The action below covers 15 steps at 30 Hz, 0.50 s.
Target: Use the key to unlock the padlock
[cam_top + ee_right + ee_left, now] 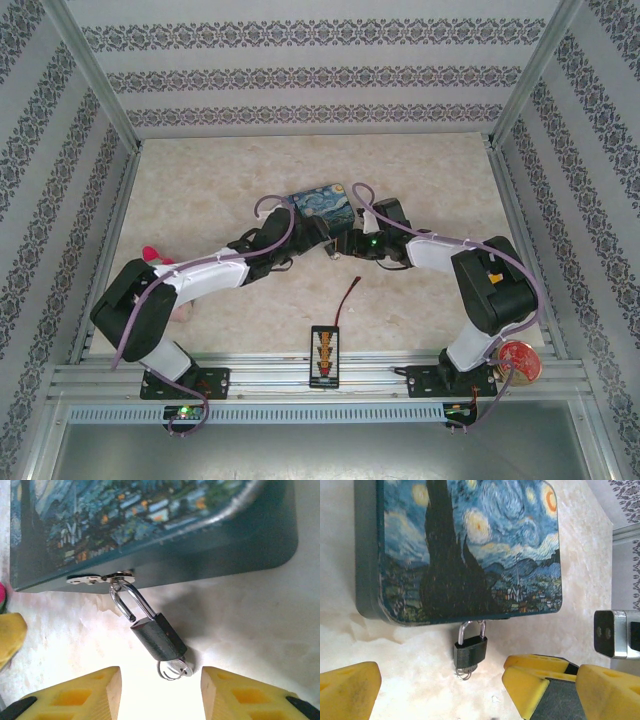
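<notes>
A: Near the middle of the table, a little toward its far edge, sits the painted tin. The padlock lies on the table against the tin's near side, its shackle threaded through the tin's hasp.

B: And the key?

A: At the padlock's bottom end, on a small wire ring. It looks seated in the keyhole, though it is too small to be sure how deep.

B: Is either arm holding anything?

A: No. The left gripper has its jaws spread as wide as they go, with only bare table between them, just short of the padlock. The right gripper has its jaws about half apart, empty, one on each side of the key's line and just short of it.

B: So which step is this?

A: I'd judge the turning of the key is done. The shackle is already loose.

B: And the next move?

A: Probably the right jaws ease back from the key. The padlock is light and free to swing, but the left jaws need not steady its body now.
</notes>
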Each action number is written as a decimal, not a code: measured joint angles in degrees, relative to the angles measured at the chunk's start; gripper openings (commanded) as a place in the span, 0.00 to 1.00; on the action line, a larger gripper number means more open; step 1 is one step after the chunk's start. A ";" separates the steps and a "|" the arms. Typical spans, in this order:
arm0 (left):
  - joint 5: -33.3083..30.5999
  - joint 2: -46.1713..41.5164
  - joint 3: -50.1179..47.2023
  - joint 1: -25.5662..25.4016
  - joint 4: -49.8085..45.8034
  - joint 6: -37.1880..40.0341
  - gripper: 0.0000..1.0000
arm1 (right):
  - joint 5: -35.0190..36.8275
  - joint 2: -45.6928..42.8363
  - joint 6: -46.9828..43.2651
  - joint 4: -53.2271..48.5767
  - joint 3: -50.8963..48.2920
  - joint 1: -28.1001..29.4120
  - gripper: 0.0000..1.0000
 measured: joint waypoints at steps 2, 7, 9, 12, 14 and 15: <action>-1.03 -0.22 0.24 0.11 -1.16 0.92 0.99 | 0.98 -0.11 -1.46 -1.38 0.70 0.83 0.46; -1.46 -0.24 -0.48 1.62 -2.38 1.44 0.99 | 5.03 -0.11 -5.31 -6.12 3.10 4.00 0.47; -0.94 -0.24 -1.40 3.08 -2.25 1.44 0.99 | 6.49 -0.11 -6.36 -7.32 3.96 4.92 0.48; -0.48 -0.24 -2.43 4.74 -2.23 1.44 0.99 | 8.00 0.22 -7.63 -8.63 5.14 5.29 0.48; -0.37 -0.24 -2.51 5.22 -2.21 1.49 0.99 | 8.81 1.25 -8.33 -9.05 6.21 5.25 0.49; -0.33 -0.31 -2.51 5.33 -2.19 1.53 0.99 | 9.09 2.10 -8.63 -9.35 6.91 5.14 0.49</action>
